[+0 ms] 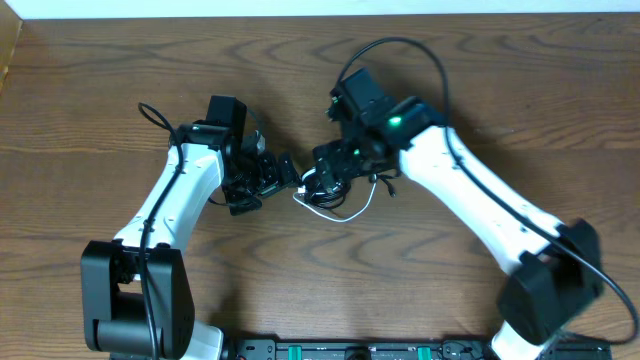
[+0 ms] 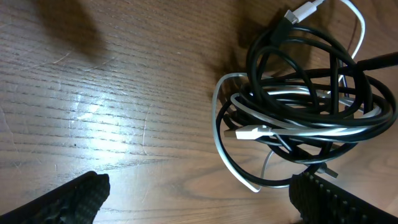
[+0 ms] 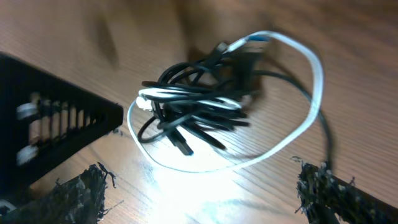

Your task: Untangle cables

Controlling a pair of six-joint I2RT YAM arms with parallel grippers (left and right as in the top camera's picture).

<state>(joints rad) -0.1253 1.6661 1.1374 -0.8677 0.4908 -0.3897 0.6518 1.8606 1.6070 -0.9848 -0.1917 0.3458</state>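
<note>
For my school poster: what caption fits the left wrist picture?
Black and white cables lie tangled in one bundle on the wooden table, just ahead of the open left pincer.

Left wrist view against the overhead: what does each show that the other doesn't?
Only the left wrist view shows a white plug and how the black cables loop through the white cable. Only the overhead shows the left arm and right arm reaching in from opposite sides of the bundle. Both show the cables coiled together on the wooden table.
</note>
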